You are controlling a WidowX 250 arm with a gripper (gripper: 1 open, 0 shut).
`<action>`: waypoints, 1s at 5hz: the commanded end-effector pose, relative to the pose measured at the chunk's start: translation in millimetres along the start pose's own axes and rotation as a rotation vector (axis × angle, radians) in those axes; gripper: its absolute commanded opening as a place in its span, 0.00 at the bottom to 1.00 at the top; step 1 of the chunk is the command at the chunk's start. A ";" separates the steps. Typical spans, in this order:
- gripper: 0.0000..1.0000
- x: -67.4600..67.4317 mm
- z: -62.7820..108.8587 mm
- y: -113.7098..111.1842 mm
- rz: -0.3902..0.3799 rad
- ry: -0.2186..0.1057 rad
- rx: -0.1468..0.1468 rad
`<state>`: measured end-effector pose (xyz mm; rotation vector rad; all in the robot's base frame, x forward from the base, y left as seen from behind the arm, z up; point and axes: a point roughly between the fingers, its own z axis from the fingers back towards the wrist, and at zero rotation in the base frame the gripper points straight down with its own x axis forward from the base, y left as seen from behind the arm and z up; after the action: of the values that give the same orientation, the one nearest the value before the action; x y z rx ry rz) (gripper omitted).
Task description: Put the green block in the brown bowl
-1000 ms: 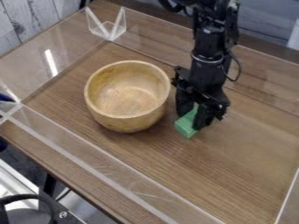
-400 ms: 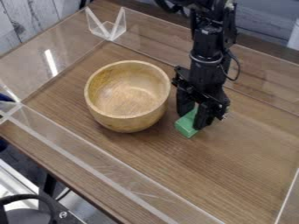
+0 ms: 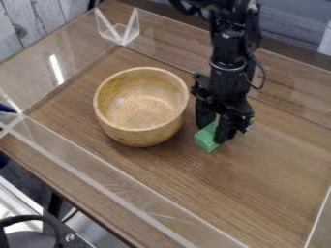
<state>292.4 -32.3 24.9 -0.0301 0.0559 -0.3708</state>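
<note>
The green block (image 3: 206,140) lies on the wooden tabletop just right of the brown bowl (image 3: 134,129), its lower end sticking out toward the camera. My gripper (image 3: 220,130) points straight down over it, with its black fingers (image 3: 234,126) pressed against the block's sides and shut on it. The block's upper part is hidden between the fingers. It seems to rest on the table surface. The bowl stands upright and holds nothing, and its rim is a short gap left of the gripper.
Low clear acrylic walls (image 3: 77,170) run along the table's front-left and left edges. A small clear acrylic stand (image 3: 119,27) sits at the back left corner. Bare wood (image 3: 258,194) stretches to the right and front of the gripper.
</note>
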 end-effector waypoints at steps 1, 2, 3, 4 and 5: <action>0.00 5.6 3.3 -0.4 -0.030 -0.041 0.009; 0.00 6.6 3.5 -1.5 -0.038 -0.049 0.010; 0.00 7.2 4.3 -2.7 -0.044 -0.058 0.012; 0.00 7.7 5.5 -3.8 -0.050 -0.066 0.014; 0.00 8.1 6.7 -5.0 -0.056 -0.074 0.017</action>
<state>294.0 -35.3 25.6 -0.0329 0.0135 -0.3998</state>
